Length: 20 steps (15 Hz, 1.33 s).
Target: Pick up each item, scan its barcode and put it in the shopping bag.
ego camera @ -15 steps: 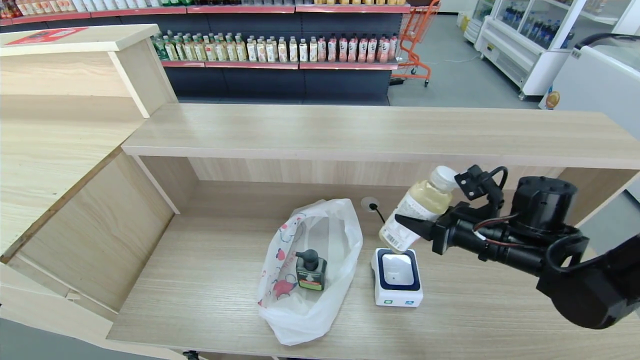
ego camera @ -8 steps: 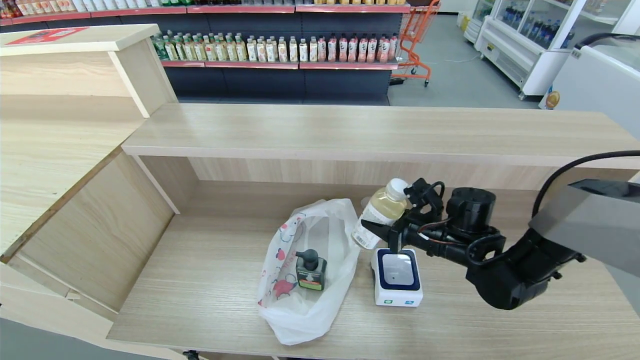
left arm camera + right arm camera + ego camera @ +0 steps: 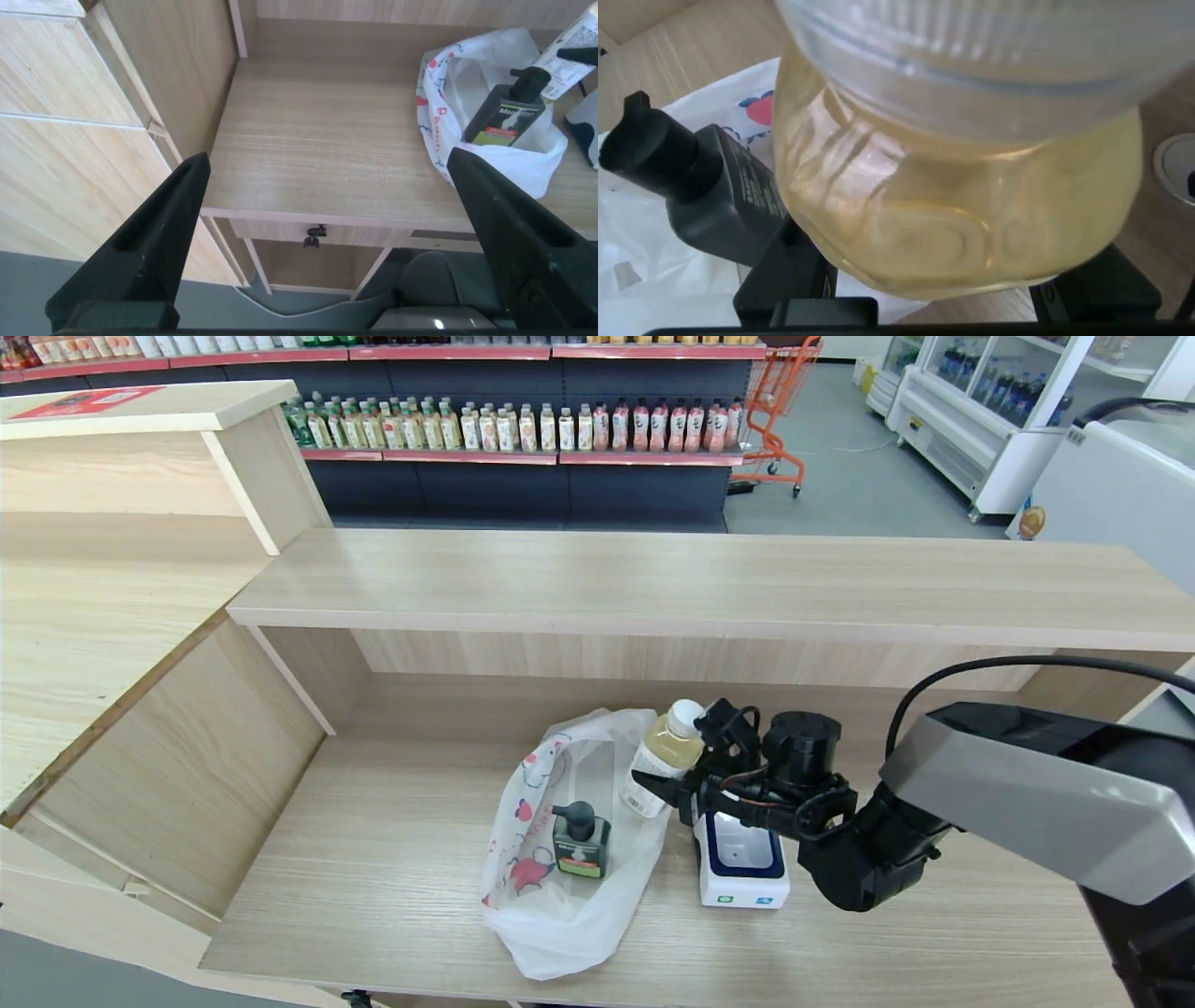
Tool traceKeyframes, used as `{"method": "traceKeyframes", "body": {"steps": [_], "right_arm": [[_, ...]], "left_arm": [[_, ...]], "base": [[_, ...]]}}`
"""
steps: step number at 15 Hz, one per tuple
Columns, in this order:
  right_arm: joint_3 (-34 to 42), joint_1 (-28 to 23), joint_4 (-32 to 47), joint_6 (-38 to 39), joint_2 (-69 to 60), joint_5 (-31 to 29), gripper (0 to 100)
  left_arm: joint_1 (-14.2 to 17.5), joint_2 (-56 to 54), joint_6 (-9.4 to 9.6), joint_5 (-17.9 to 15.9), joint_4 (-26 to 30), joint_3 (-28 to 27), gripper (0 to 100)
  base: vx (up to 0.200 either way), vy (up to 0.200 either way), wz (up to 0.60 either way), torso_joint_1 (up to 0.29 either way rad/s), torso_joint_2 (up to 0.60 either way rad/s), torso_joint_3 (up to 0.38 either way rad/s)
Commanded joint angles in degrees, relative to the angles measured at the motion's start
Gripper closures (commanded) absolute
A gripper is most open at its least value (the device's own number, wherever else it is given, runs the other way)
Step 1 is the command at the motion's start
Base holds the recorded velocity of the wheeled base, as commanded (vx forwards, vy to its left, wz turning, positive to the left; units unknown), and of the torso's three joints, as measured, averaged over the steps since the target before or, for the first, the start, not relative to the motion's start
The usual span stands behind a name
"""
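Note:
A pale yellow drink bottle (image 3: 665, 753) with a white cap hangs tilted over the right rim of the shopping bag (image 3: 537, 905). My right gripper (image 3: 659, 775) is shut on its lower body. The bag is white plastic with red prints and lies open on the counter, with a dark pump bottle (image 3: 581, 842) inside. In the right wrist view the yellow bottle (image 3: 962, 187) is held close above the pump bottle (image 3: 710, 187) and the bag (image 3: 635, 280). My left gripper (image 3: 329, 161) is open off the counter's near left edge, with the bag (image 3: 439, 103) farther off.
A white barcode scanner (image 3: 740, 854) with a dark window stands just right of the bag, partly under my right wrist. A raised wooden shelf (image 3: 709, 583) overhangs the counter's back. A cable hole (image 3: 1178, 166) sits behind the scanner. The counter (image 3: 373, 868) left of the bag is bare wood.
My right arm has carried the yellow bottle left and down, from above the scanner to over the bag's right rim. The bag and pump bottle have stayed in place.

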Motion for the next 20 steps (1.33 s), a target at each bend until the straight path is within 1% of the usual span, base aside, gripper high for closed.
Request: {"method": "traceKeyframes", "body": {"steps": [1, 3, 4, 7, 8, 11, 13, 15, 17, 19, 20], "right_arm": [[-2.10, 1.12, -0.15, -0.06, 2.72, 0.03, 100], [-4.04, 1.65, -0.24, -0.68, 4.03, 0.03, 100], [-4.74, 1.73, -0.07, -2.44, 4.56, 0.03, 100], [-5.27, 1.82, -0.24, -4.46, 5.79, 0.03, 100], [-5.09, 1.82, -0.33, -4.72, 6.06, 0.12, 0], [-5.18, 1.82, -0.68, -4.72, 5.35, 0.03, 0], [-3.86, 1.56, -0.59, -4.11, 1.31, -0.06, 0], [0.80, 0.15, -0.68, -1.65, -4.67, -0.06, 0], [7.57, -3.36, -0.15, -1.12, -10.03, 0.03, 0], [11.17, -6.35, 0.64, 0.55, -13.72, -0.06, 0], [13.19, -7.06, 0.64, 2.93, -16.53, -0.06, 0]], "left_arm": [[-0.02, 0.00, -0.02, 0.00, -0.01, 0.00, 0], [0.07, 0.00, -0.02, 0.00, -0.01, 0.00, 0], [-0.02, 0.00, -0.02, 0.00, -0.01, 0.00, 0], [-0.02, 0.00, -0.02, 0.00, -0.01, 0.00, 0], [-0.02, 0.09, -0.02, 0.00, -0.01, 0.00, 0], [-0.02, 0.09, -0.02, 0.00, -0.01, 0.00, 0], [0.07, 0.00, -0.02, 0.00, -0.01, 0.00, 0], [-0.02, 0.00, -0.02, 0.00, -0.01, 0.00, 0], [-0.02, 0.00, -0.02, 0.00, -0.01, 0.00, 0], [0.07, 0.09, -0.02, 0.00, -0.01, 0.00, 0], [0.07, 0.09, -0.02, 0.00, -0.01, 0.00, 0]], "base": [[0.000, 0.000, 0.00, 0.000, 0.00, 0.000], [0.000, 0.000, 0.00, 0.000, 0.00, 0.000], [0.000, 0.000, 0.00, 0.000, 0.00, 0.000], [0.000, 0.000, 0.00, 0.000, 0.00, 0.000], [0.000, 0.000, 0.00, 0.000, 0.00, 0.000], [0.000, 0.000, 0.00, 0.000, 0.00, 0.000], [0.000, 0.000, 0.00, 0.000, 0.00, 0.000], [0.000, 0.000, 0.00, 0.000, 0.00, 0.000], [0.000, 0.000, 0.00, 0.000, 0.00, 0.000], [0.000, 0.000, 0.00, 0.000, 0.00, 0.000], [0.000, 0.000, 0.00, 0.000, 0.00, 0.000]]}}
